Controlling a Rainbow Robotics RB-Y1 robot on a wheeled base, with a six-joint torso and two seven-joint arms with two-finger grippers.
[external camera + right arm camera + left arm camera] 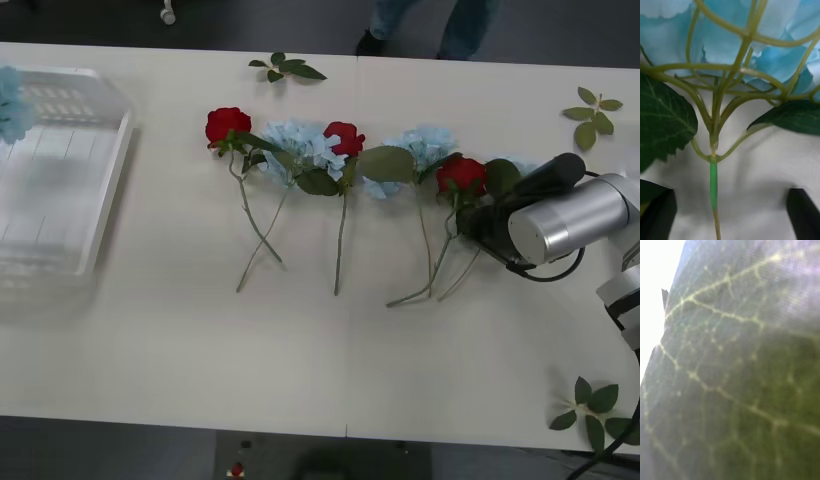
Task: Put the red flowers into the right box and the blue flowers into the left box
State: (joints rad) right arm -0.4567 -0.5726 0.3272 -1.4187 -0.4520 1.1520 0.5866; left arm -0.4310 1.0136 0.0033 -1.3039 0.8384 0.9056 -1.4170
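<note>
Right gripper [730, 213], jaws apart, straddles blue flowers' [752, 45] stem; no writing.

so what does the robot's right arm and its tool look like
The right arm ends in a shiny silver cylindrical link with a black section ahead of it and a thin black cable looping beneath. The right tool has two dark, nearly black fingers with squared-off tips.

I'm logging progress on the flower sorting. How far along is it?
Barely begun. One blue flower shows at the left box; whether it is laid down I cannot tell. In hand: the right gripper, open, straddles another blue flower's stem. Left to do: all three red flowers and two more blue ones lie on the table.
</note>
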